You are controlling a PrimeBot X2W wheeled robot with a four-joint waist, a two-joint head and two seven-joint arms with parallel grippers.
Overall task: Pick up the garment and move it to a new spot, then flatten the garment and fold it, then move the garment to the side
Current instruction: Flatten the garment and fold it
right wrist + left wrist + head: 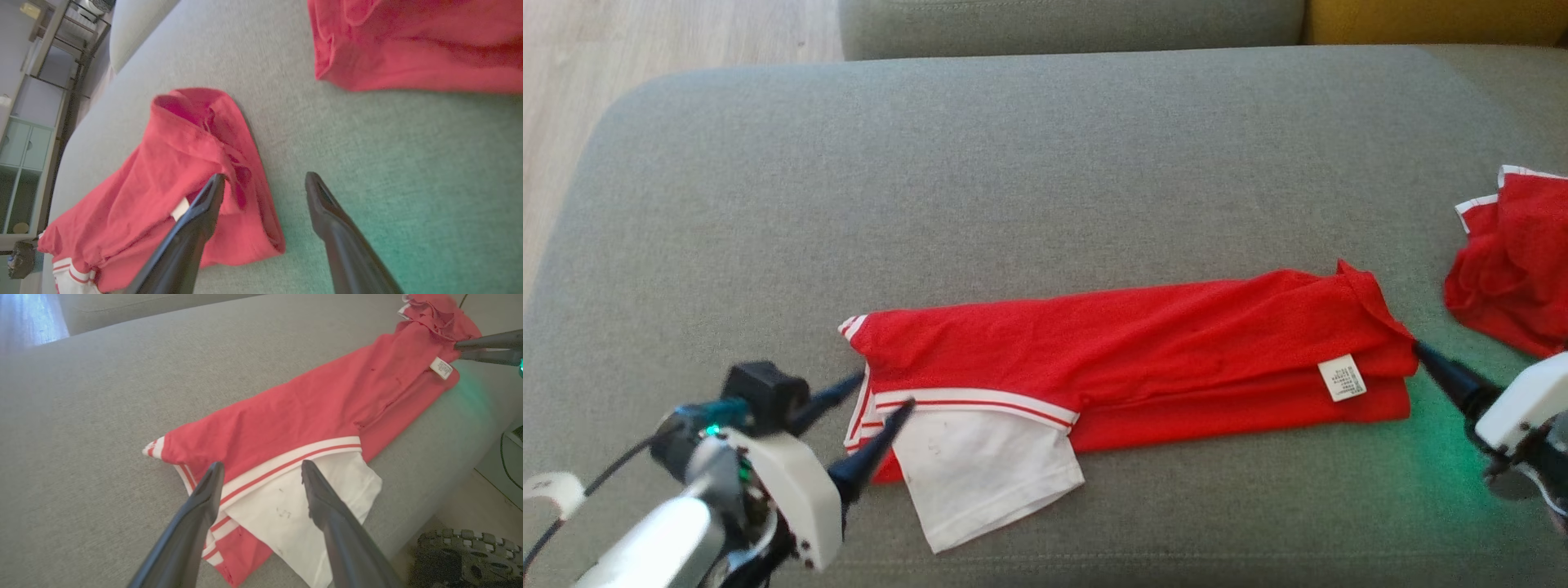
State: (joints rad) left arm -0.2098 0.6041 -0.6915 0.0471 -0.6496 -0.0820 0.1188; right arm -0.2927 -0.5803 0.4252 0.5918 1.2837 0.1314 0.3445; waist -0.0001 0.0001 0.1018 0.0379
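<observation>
left gripper [261,465] low at near left, fingers spread over the garment [1143,351] at its striped white hem, pinching nothing. right gripper [265,176] at right, also spread: one finger over the garment's right end, one over bare cushion [1013,163]. garment lies as a long folded red strip across the cushion's near middle. second red cloth [1515,269] heaped further right, apart.

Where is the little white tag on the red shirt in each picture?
Head view: white tag right of middle, near the folded red garment's end.
Left wrist view: tag upper right.
Right wrist view: tag lower left, partly hidden.
Shared landmark: the striped band.
</observation>
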